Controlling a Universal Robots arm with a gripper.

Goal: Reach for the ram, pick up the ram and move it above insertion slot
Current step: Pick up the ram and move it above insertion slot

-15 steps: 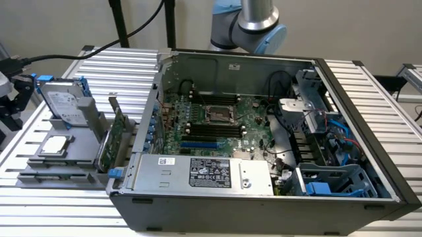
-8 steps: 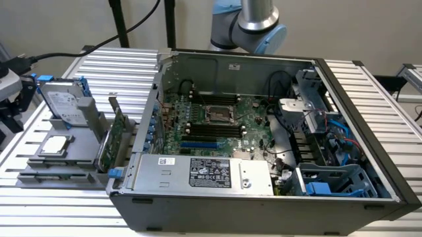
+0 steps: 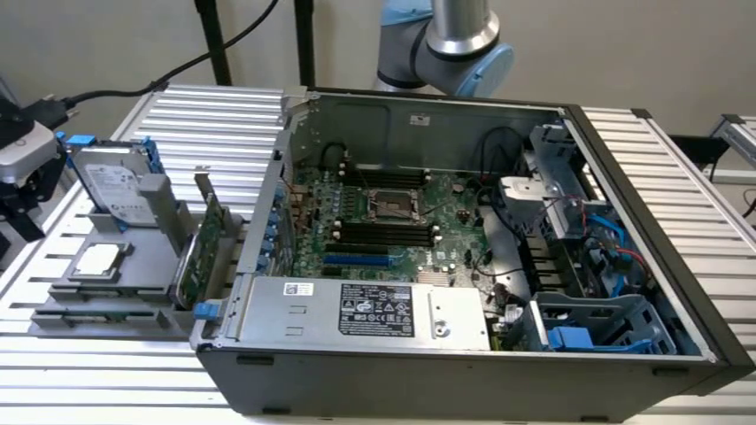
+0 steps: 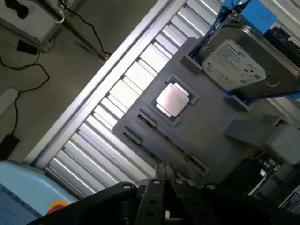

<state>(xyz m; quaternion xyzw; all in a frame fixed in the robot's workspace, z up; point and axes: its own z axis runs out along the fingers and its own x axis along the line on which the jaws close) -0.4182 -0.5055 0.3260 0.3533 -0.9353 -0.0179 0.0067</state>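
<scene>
Claw (image 4: 164, 172), pressed together and empty, hovers over the grey tray (image 4: 220, 108); the ram (image 4: 172, 142) lies lengthwise along the edge nearest it.

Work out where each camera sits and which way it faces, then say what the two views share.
Exterior view: off the arm, raised, looking down into the open computer case on the slatted table; the arm's joint shows behind it.
Wrist view: on the wrist, looking down past the gripper onto the grey tray.
Shared: the tray's hard drive and processor.
</scene>
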